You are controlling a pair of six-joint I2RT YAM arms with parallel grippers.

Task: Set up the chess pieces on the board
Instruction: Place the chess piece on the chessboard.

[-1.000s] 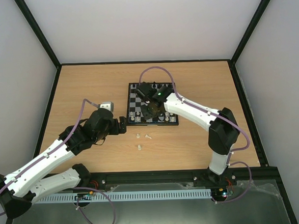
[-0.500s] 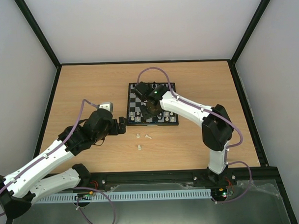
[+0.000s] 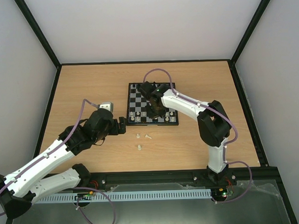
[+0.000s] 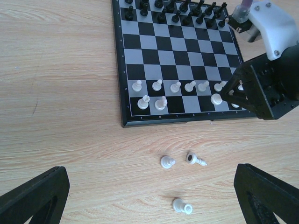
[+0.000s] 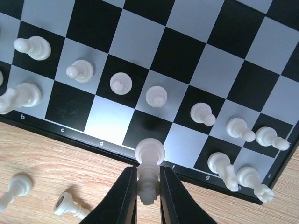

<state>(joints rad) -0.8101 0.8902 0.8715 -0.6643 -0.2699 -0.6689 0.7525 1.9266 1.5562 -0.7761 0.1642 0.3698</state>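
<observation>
The board [image 3: 153, 124] lies mid-table, and my right gripper [image 3: 152, 111] hangs over its near rows. In the right wrist view that gripper [image 5: 148, 170] is shut on a white chess piece [image 5: 149, 158], base pointing at a dark near-row square of the board [image 5: 111, 122]. Several white pieces such as a pawn [image 5: 156, 96] stand on the two near rows. Three loose white pieces [image 4: 167, 162] [image 4: 196, 159] [image 4: 182, 206] lie on the wood in front of the board [image 4: 173, 60]. My left gripper [image 4: 149, 200] is open over them, holding nothing.
Black pieces [image 4: 173, 7] line the board's far rows. In the left wrist view the right gripper's black body [image 4: 261, 88] covers the board's near right corner. The loose pieces [image 3: 139, 147] lie in front of the board. Black frame rails border the table.
The right arm's elbow has swung left and its wrist has turned over the board's near rows, still holding the white piece. The left arm has not moved.
</observation>
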